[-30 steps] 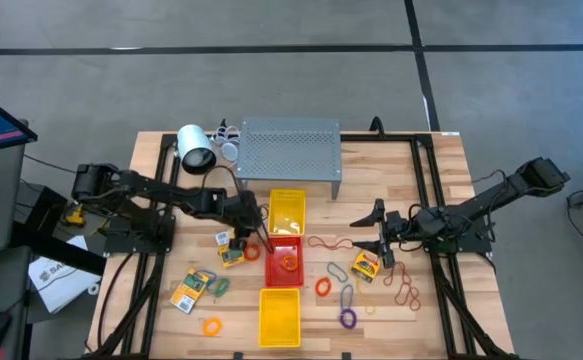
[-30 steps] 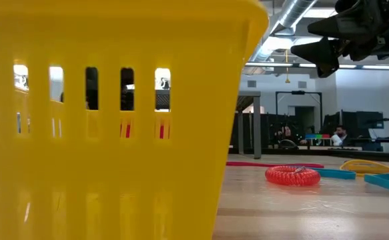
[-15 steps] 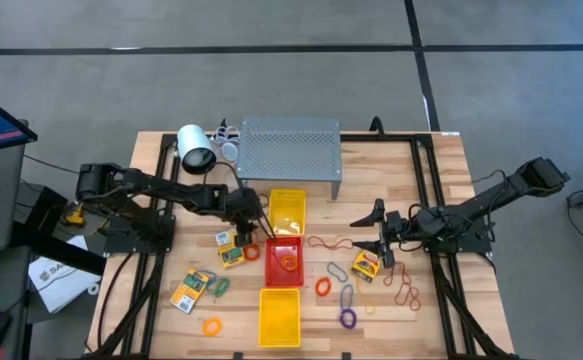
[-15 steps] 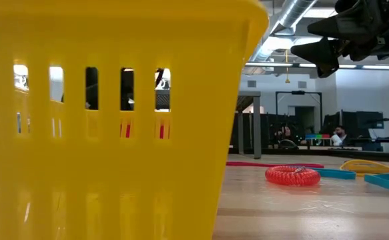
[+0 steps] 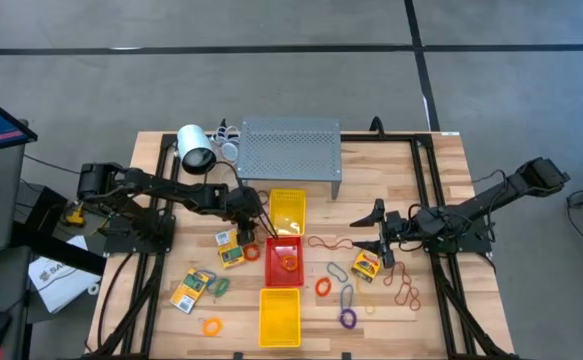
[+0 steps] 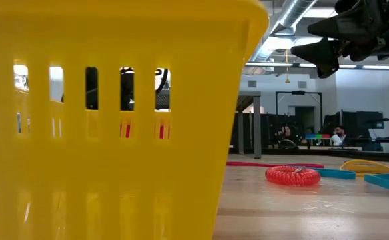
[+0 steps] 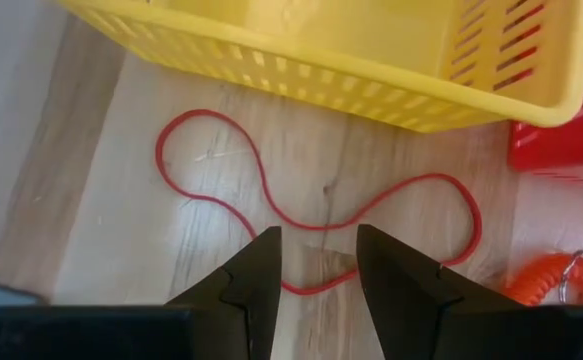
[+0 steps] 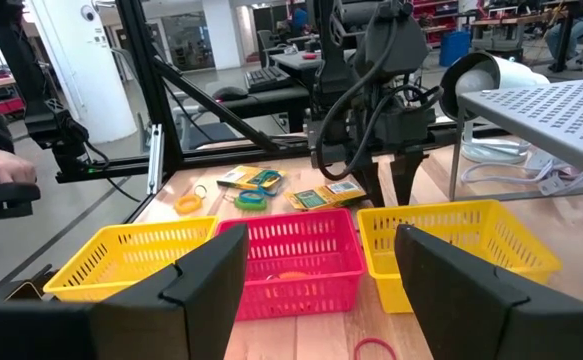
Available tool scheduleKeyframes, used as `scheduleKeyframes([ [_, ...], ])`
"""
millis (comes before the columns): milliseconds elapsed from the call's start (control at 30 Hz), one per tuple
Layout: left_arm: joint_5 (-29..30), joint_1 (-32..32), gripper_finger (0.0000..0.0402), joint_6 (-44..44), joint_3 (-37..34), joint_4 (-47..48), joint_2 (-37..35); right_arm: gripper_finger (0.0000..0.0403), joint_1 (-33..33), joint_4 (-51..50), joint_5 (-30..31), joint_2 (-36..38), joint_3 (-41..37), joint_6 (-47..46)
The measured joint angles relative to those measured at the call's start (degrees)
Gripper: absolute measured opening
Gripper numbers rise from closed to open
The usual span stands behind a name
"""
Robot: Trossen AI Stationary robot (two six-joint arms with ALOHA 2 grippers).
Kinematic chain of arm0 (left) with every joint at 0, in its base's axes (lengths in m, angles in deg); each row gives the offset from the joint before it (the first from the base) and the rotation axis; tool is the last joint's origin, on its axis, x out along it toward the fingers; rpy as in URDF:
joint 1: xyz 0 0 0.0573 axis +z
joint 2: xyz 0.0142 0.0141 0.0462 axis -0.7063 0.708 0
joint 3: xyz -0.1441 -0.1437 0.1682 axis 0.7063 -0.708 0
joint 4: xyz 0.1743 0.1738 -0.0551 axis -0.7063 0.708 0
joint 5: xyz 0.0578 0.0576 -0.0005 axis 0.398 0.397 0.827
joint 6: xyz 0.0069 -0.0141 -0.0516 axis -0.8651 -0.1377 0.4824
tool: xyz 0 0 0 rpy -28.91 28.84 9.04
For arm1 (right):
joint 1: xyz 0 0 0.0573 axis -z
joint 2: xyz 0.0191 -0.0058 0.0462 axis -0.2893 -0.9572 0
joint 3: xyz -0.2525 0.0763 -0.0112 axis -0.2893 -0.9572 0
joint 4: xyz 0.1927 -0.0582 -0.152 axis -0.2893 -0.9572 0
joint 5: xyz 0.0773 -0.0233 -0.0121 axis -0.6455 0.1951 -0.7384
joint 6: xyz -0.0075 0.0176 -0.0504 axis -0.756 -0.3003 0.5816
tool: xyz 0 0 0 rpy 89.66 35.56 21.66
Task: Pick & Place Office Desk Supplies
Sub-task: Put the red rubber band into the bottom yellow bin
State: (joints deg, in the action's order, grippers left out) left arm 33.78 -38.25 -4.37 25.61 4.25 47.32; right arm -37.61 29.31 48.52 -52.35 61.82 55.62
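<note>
Centrally placed red tray (image 5: pixel 283 260): sat on the bench (image 5: pixel 426 180) between two yellow trays, one (image 5: pixel 287 211) on its far side, one (image 5: pixel 279 316) on its near side.
Left gripper (image 7: pixel 318 235): hovered low at the red tray's far corner on the left arm's side, fingers (image 7: pixel 256 270) parted and released, gripping nothing.
Red rubber band (image 7: pixel 211 120): lay flat on the bench in a loose loop beside the red tray and along the far yellow tray's wall, running under the gap between the left gripper's fingertips.
Right gripper (image 8: pixel 321 250): hung above the bench well off the red tray on the right arm's side, spread wide and empty, pointed toward the tray.
Card packets: lay on the bench, two (image 5: pixel 233 255) (image 5: pixel 192 290) on the left arm's side of the red tray, one (image 5: pixel 365 265) on the right arm's side, below the right gripper.
Orange coil (image 5: pixel 288 263): rested inside the red tray.
Loose rings: lay scattered on the bench, orange ring (image 5: pixel 323 287) and purple ring (image 5: pixel 347 319) just off the red tray toward the right arm, brown bands (image 5: pixel 406 292) farther that way, green ring (image 5: pixel 220 286) and another orange ring (image 5: pixel 211 326) toward the left arm.
</note>
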Motion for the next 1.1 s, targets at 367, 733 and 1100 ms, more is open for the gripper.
scheduleKeyframes([
  [367,0.78,0.73,0.0127,1.23,0.0,0.14,0.0,0.0249,0.0,0.0,0.0,0.0,0.0,0.04],
  [733,-0.18,1.11,0.0127,2.71,0.2,-0.13,4.5,0.0249,0.01,0.0,0.02,0.0,0.0,0.09],
  [1100,-0.19,1.13,0.0123,2.71,0.13,-0.55,4.87,0.0249,0.0,-0.03,0.02,0.0,0.0,0.13],
])
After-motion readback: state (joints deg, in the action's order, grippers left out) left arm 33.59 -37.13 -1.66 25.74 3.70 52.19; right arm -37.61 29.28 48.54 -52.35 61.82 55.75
